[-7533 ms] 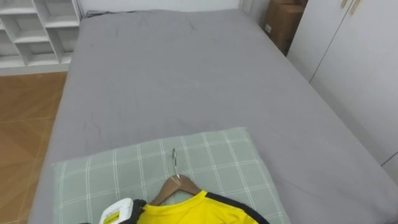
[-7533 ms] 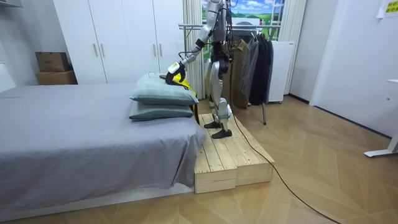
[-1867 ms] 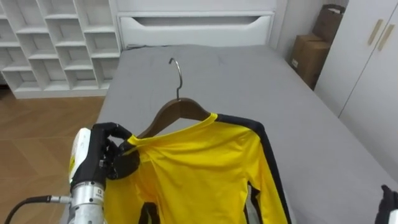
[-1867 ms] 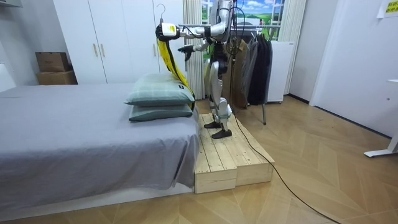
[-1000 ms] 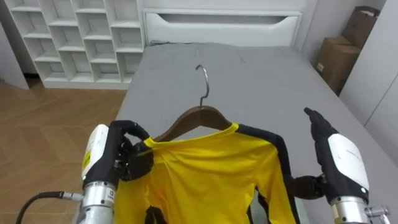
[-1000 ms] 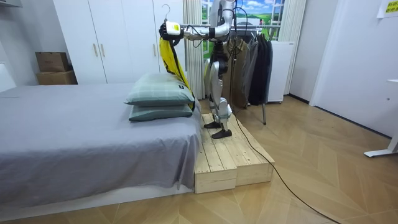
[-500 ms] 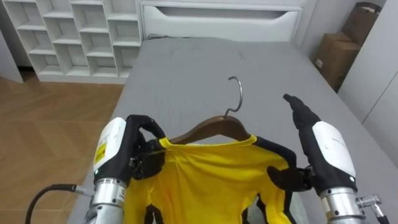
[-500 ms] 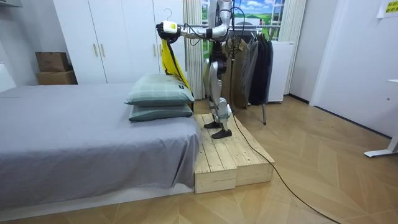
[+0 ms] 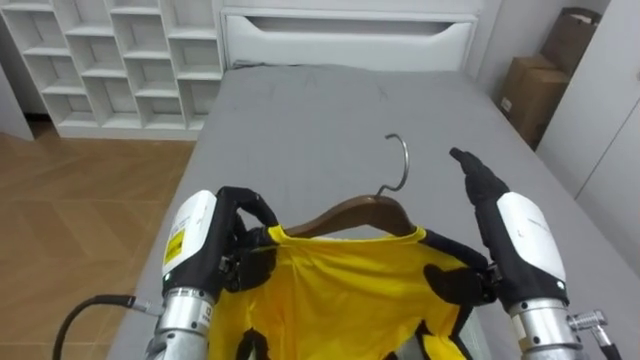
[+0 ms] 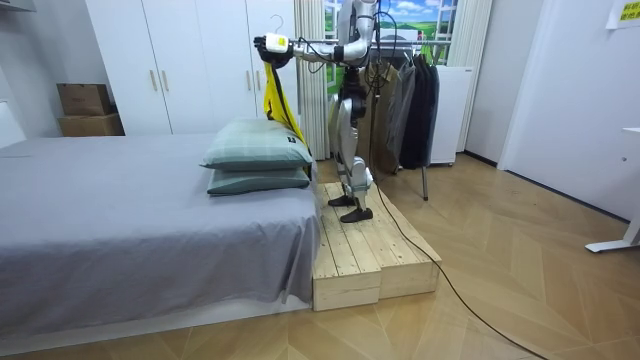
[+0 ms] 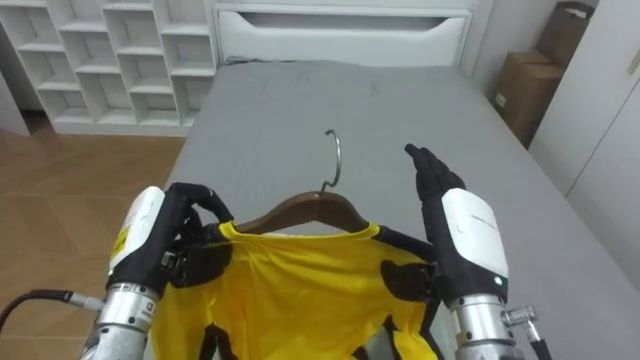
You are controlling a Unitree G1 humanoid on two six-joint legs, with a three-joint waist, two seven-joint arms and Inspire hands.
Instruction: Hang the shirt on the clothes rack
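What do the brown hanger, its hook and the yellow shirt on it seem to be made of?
Brown curved hanger: looks like wood, smooth and slightly glossy, perhaps varnished. Its thin grey hook: probably metal wire, as it is slender and catches light. Yellow shirt with black trim: thin, smooth fabric, possibly synthetic; it drapes in soft folds.

Showed smooth yellow cloth shirt (image 9: 340,290) on polished brown wooden hanger (image 9: 350,213) with shiny metal hook (image 9: 406,165), above matt grey cloth bed (image 9: 300,120) and wood-grain floor (image 9: 70,200).
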